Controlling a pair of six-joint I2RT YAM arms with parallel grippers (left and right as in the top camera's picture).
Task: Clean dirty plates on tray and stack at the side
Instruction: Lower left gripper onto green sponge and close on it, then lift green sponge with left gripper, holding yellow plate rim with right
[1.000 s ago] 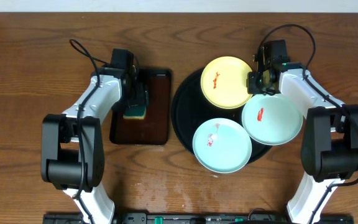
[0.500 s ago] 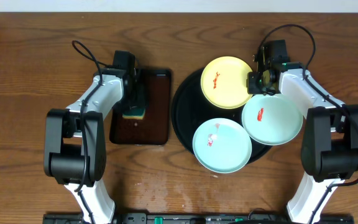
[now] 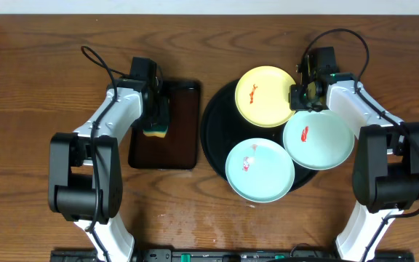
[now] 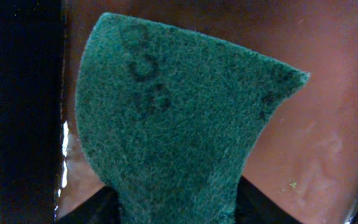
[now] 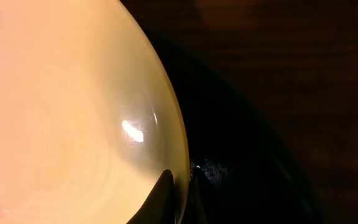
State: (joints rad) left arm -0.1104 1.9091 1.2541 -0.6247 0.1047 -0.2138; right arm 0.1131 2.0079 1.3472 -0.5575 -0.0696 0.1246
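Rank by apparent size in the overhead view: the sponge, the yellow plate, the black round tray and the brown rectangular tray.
Largest to smallest:
1. black round tray
2. brown rectangular tray
3. yellow plate
4. sponge, partly covered yet clearly smallest

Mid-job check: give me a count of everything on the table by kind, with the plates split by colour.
yellow plate: 1
pale blue plates: 2
round black tray: 1
rectangular brown tray: 1
sponge: 1
Total: 6
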